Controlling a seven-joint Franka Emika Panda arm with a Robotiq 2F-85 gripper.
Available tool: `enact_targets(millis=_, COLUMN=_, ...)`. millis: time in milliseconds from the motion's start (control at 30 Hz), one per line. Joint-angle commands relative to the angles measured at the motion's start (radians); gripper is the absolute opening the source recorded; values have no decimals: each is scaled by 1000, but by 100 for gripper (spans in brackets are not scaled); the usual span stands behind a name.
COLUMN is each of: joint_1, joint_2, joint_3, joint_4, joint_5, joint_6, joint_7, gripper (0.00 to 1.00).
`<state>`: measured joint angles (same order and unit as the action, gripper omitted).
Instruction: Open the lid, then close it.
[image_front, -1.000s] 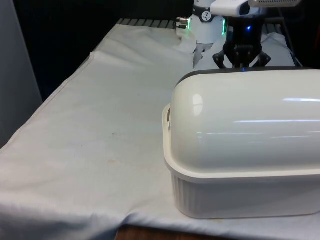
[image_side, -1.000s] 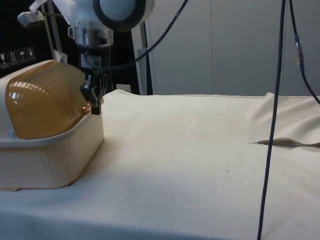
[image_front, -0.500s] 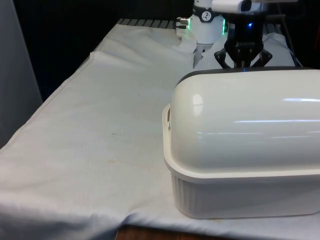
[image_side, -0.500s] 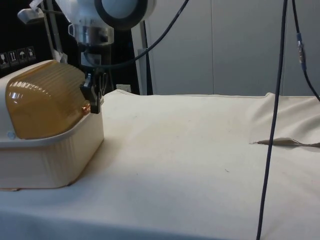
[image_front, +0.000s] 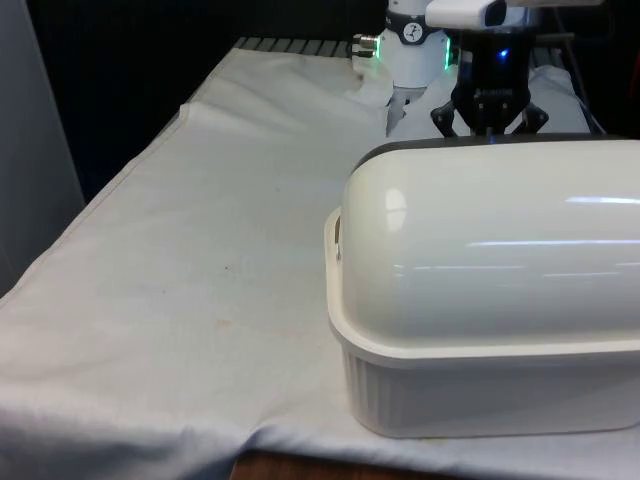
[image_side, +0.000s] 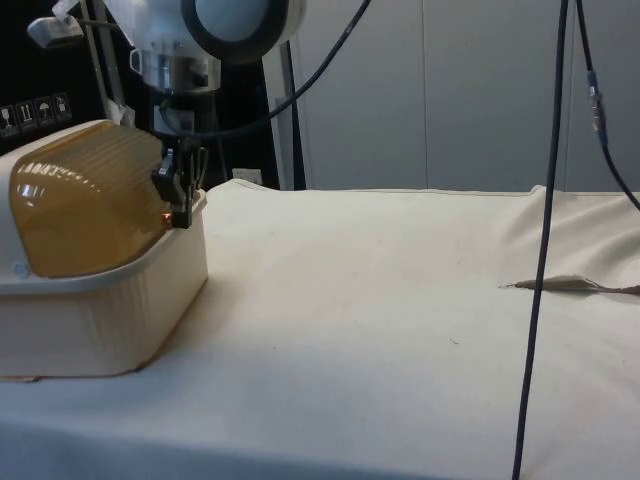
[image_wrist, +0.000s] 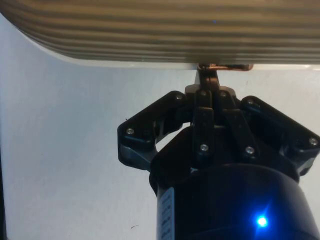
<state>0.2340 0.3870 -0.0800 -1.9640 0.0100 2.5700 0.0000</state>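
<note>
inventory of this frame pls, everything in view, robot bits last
bread box: 1, cream-white ribbed base, on the cloth at the front view's right, near edge.
lid: 1, amber ribbed roll-top, down over the bread box.
lid handle: 1, small copper-coloured tab at the lid's lower edge.
cloth: 1, white, covers the table, creased at the near edge.
cables: 2, dark, hanging at the side view's right.
cabinets: grey doors behind the table in the side view.
gripper: 1, black, at the lid's lower edge, fingers shut on the lid handle.
</note>
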Motion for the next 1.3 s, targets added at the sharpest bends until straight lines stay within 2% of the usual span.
enact_targets(millis=0, joint_1=-3, joint_2=4, joint_3=3, joint_4=2, joint_5=7, joint_6=10, joint_7=-1, gripper=0)
enact_targets(millis=200, joint_1=-4, joint_2=5, joint_3=5, joint_4=3, joint_5=11, joint_6=9, joint_7=-4, gripper=0)
enact_targets(millis=300, joint_1=0, joint_2=1, joint_3=0, joint_4=0, joint_5=1, joint_6=0, joint_7=0, gripper=0)
enact_targets(millis=567, joint_1=4, joint_2=-16, joint_3=-6, joint_4=-1, joint_5=-7, joint_6=25, joint_7=11, gripper=0)
enact_targets(millis=600, joint_1=-1, joint_2=-13, joint_3=-1, joint_4=1, joint_5=1, joint_6=13, joint_7=1, gripper=0)
enact_targets(millis=633, joint_1=4, joint_2=-19, joint_3=-7, joint_4=-2, joint_5=-9, joint_6=27, joint_7=13, gripper=0)
enact_targets(millis=867, joint_1=8, joint_2=-34, joint_3=-11, joint_4=-4, joint_5=-19, joint_6=44, joint_7=21, gripper=0)
enact_targets(millis=900, joint_1=8, joint_2=-35, joint_3=-11, joint_4=-5, joint_5=-21, joint_6=46, joint_7=22, gripper=0)
enact_targets(millis=933, joint_1=0, joint_2=-33, joint_3=-1, joint_4=0, joint_5=-6, joint_6=28, joint_7=7, gripper=0)
enact_targets(millis=967, joint_1=8, joint_2=-37, joint_3=-11, joint_4=-5, joint_5=-23, joint_6=48, joint_7=24, gripper=0)
enact_targets(millis=1067, joint_1=9, joint_2=-41, joint_3=-11, joint_4=-5, joint_5=-30, joint_6=62, joint_7=31, gripper=0)
enact_targets(millis=1167, joint_1=9, joint_2=-44, joint_3=-11, joint_4=-5, joint_5=-34, joint_6=73, joint_7=34, gripper=0)
enact_targets(millis=1200, joint_1=2, joint_2=-40, joint_3=-1, joint_4=-1, joint_5=-17, joint_6=55, joint_7=18, gripper=0)
enact_targets(millis=1233, joint_1=10, joint_2=-45, joint_3=-11, joint_4=-5, joint_5=-34, joint_6=77, joint_7=35, gripper=0)
enact_targets(millis=1267, joint_1=10, joint_2=-46, joint_3=-11, joint_4=-5, joint_5=-35, joint_6=81, joint_7=35, gripper=0)
